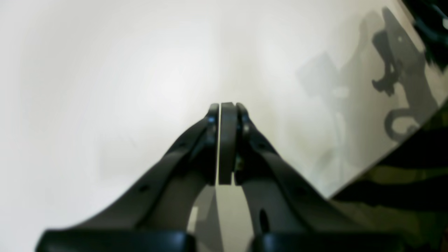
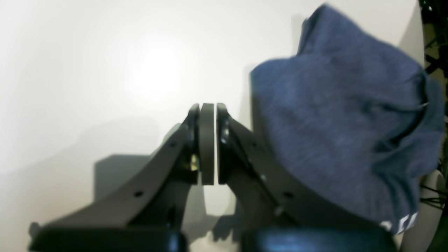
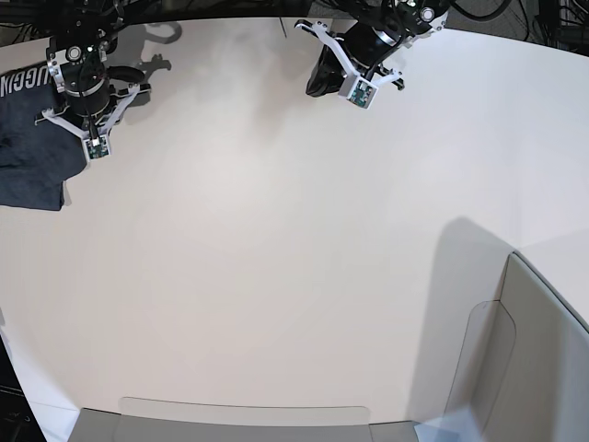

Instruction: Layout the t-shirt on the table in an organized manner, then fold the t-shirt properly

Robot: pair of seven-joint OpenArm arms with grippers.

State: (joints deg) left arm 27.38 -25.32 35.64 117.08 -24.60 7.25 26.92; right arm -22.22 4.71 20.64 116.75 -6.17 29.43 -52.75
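At the far left edge of the desk (image 3: 276, 276) the t-shirt (image 3: 32, 152) lies loosely folded, partly hanging past the edge. Just beside it the right fingers (image 2: 207, 110) are pressed together and empty. Well apart, the left fingers (image 1: 227, 108) are also clenched on nothing.
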